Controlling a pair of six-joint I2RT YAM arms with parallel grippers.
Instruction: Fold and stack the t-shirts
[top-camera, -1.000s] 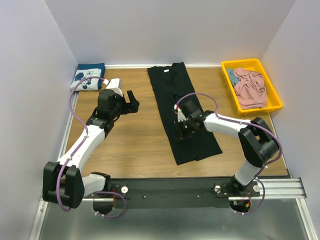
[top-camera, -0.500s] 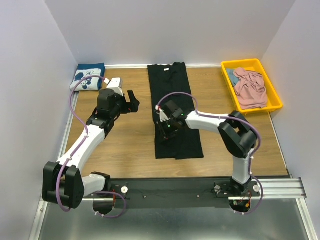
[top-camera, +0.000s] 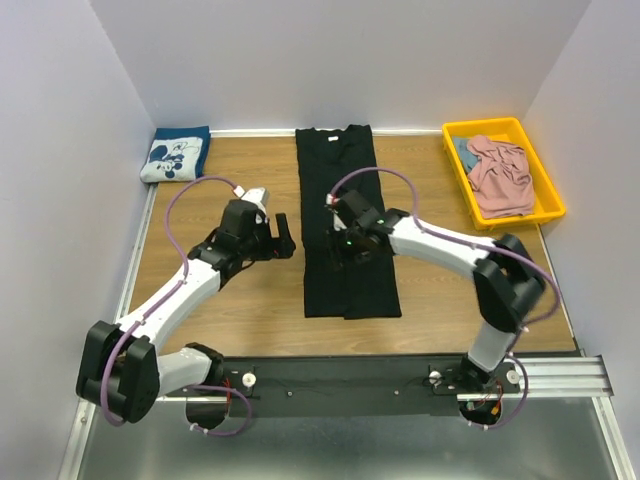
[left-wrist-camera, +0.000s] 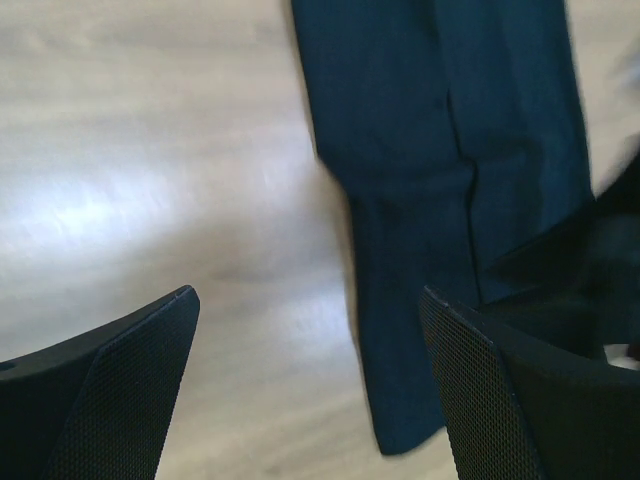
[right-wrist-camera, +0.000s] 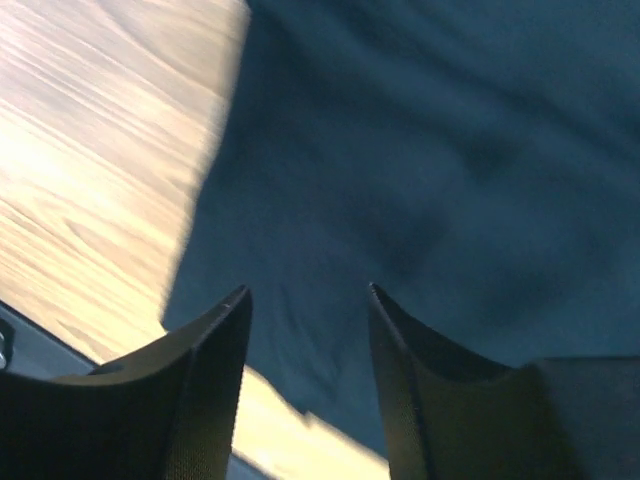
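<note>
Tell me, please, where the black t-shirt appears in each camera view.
Top external: the black t-shirt lies as a long strip mid-table.
Left wrist: the shirt runs down the right half.
Right wrist: the shirt fills the upper right.
Shared landmark: its edge against the wooden table.

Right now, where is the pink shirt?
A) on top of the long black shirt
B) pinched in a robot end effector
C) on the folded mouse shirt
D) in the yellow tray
D: the pink shirt lies crumpled inside the yellow tray, far right in the top view, with neither arm near it.
</note>
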